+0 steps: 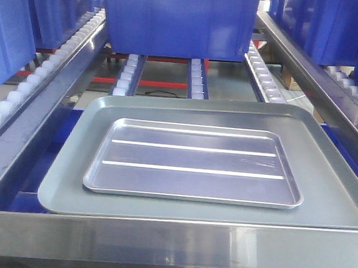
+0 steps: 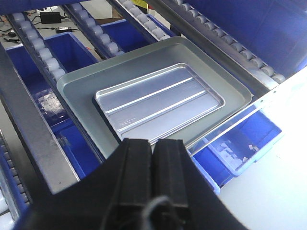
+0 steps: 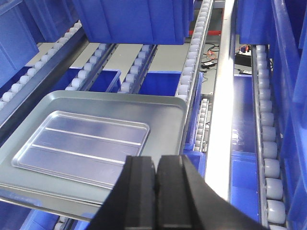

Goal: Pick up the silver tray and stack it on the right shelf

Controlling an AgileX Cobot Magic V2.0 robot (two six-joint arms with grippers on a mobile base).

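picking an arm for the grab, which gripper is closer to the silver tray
Left, judging by the wrist views. The left gripper is shut, well short of the silver tray. The right gripper is shut, off the tray's corner, farther back.

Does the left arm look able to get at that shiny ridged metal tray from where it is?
Probably yes. The shiny ridged silver tray lies uncovered inside the larger matte grey tray, ahead of the closed left gripper, though its fingers would need opening first.

above silver tray [image 1: 195, 163]: open | behind: blue bin [image 1: 176, 18] | front: steel lip [image 1: 169, 243]
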